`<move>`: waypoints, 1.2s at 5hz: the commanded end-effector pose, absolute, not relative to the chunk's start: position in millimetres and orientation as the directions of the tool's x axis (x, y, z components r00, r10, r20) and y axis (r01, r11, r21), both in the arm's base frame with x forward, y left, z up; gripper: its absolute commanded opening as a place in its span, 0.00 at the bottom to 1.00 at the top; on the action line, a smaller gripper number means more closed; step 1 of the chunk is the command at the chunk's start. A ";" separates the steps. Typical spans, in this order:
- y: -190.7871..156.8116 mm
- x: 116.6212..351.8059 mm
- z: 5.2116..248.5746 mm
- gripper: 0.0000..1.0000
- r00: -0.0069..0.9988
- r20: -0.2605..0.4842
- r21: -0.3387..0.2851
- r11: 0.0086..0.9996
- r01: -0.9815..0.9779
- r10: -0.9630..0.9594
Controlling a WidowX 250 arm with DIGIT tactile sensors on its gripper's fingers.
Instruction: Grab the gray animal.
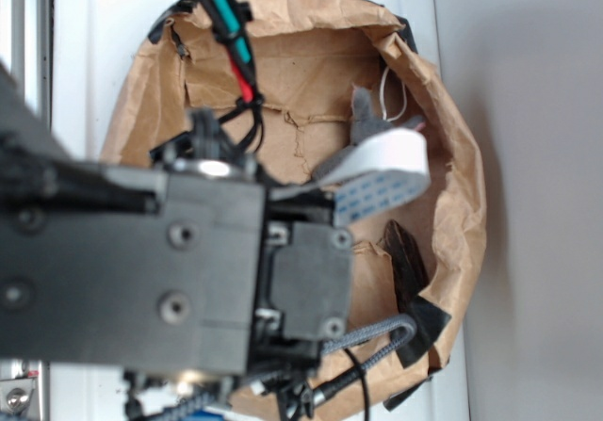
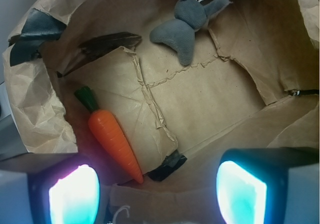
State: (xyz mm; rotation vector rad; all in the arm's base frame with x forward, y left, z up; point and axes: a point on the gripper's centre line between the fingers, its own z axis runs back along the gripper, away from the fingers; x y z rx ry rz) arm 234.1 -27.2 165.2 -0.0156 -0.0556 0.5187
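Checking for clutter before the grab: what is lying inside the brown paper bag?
In the paper bag: the gray animal, an orange carrot and a dark feather. The tip of one of the bunny's ears is cut off by the frame edge.

No writing, label, brand, number or sign can be read in either view. The brown paper bag (image 2: 200,98) is plain, creased and unprinted, the black tape (image 2: 167,165) on it carries no lettering, and the carrot (image 2: 112,141) and gray animal (image 2: 187,26) bear no tags that show. The dark arm housing (image 1: 132,270) in the exterior view is blurred and shows only screws.
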 end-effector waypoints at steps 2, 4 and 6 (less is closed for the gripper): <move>21.8 262.1 78.9 1.00 0.648 0.202 -0.079 0.672 -0.736 0.734; 51.9 307.0 67.7 1.00 0.575 0.091 -0.073 0.582 -0.810 0.813; 62.3 321.6 64.8 1.00 0.520 0.110 -0.082 0.529 -0.845 0.847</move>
